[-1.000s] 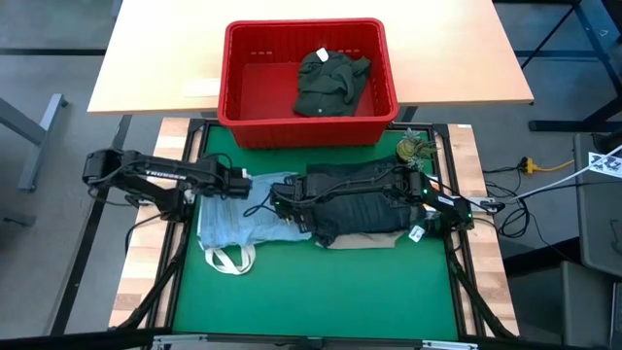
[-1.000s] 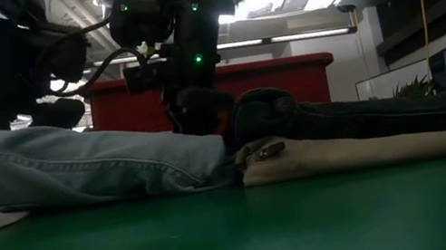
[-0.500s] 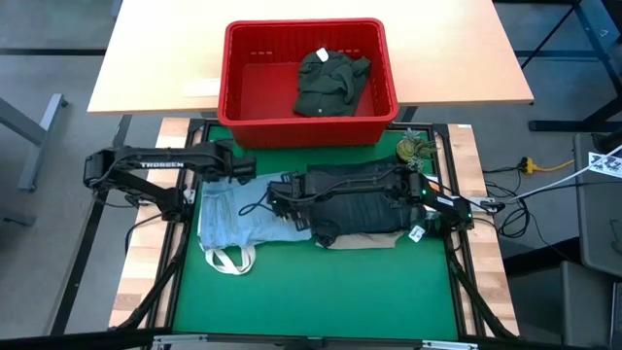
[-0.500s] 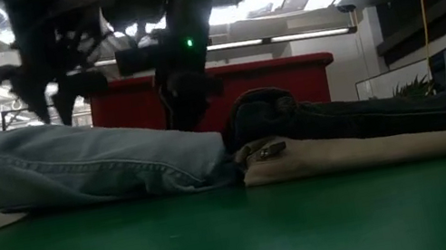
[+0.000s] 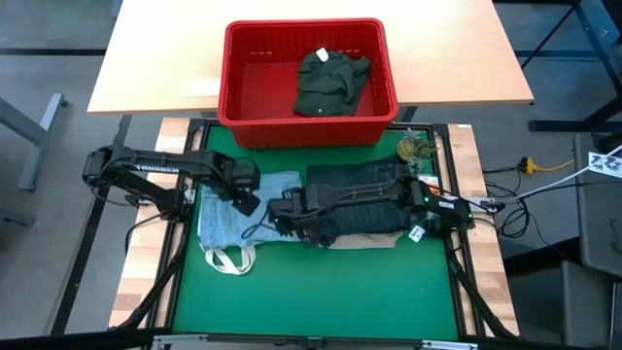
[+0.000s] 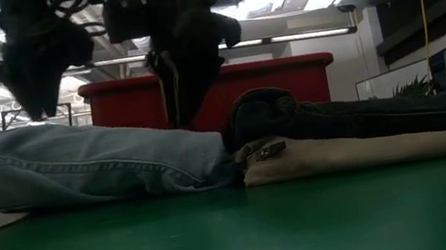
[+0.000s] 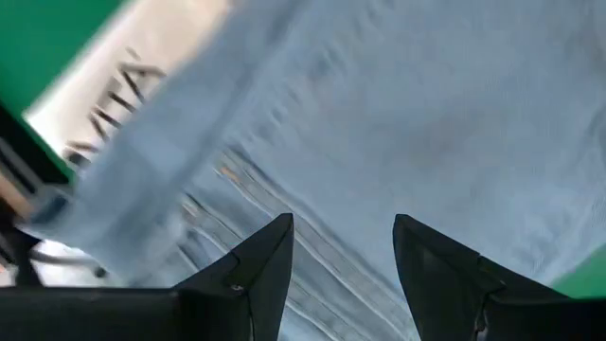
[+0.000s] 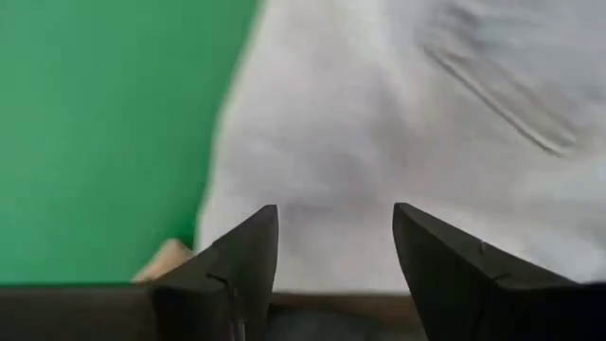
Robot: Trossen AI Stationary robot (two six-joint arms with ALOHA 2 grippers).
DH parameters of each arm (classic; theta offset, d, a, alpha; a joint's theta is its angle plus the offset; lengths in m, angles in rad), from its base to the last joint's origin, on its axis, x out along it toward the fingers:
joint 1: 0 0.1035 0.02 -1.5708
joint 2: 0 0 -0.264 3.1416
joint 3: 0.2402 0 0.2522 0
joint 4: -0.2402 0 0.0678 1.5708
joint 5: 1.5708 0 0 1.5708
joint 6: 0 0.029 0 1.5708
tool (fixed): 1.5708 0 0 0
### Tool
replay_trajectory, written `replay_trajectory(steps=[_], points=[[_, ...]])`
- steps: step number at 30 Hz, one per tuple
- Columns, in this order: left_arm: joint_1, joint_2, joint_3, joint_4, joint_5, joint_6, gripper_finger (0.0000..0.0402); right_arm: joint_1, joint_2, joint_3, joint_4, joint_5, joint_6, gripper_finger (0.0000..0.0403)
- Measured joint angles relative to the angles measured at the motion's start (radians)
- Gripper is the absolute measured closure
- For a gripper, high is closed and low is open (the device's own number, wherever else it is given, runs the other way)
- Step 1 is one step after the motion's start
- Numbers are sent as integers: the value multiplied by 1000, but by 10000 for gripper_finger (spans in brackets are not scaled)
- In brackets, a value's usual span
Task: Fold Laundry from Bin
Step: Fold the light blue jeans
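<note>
Light blue jeans (image 5: 225,222) lie flat at the green mat's left, on top of a white tote bag (image 5: 228,259). Dark navy jeans (image 5: 362,220) lie folded on beige trousers (image 5: 374,240) at the right. A dark olive-green piece (image 5: 330,83) lies in the red bin (image 5: 228,87) beyond the mat. My left gripper (image 5: 248,199) is open over the light blue jeans (image 7: 426,114). My right gripper (image 5: 282,216) reaches across the navy jeans and is open over the light blue jeans' right edge (image 8: 398,123). I see neither gripper touching the cloth.
The bin stands on a wooden table past the mat's far edge. A small olive object (image 5: 415,149) sits at the mat's far right corner. The tote's looped straps stick out toward the near edge. Bare green mat (image 5: 321,292) stretches across the near half.
My left gripper has swung toward the far edge and then back toward the near edge, ending over the light blue jeans with its fingers pointing down. My right gripper has shifted a little toward the near edge. The garments lie as before.
</note>
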Motion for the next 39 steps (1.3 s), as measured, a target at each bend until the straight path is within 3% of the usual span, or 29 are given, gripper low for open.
replay_trajectory(steps=[10,17,21,29,39], points=[[-290,0,-170,182,42,-279,225,54,-1,-86,58,4,-2,194],[-394,-1,-255,205,31,-409,225,52,-8,-216,173,82,-5,194],[-423,-1,-292,222,30,-414,225,52,-8,-253,179,163,-26,194],[-432,-1,-309,238,31,-412,225,52,-7,-259,169,157,-38,194],[-434,0,-169,153,20,-337,225,49,5,-73,19,156,-62,194]])
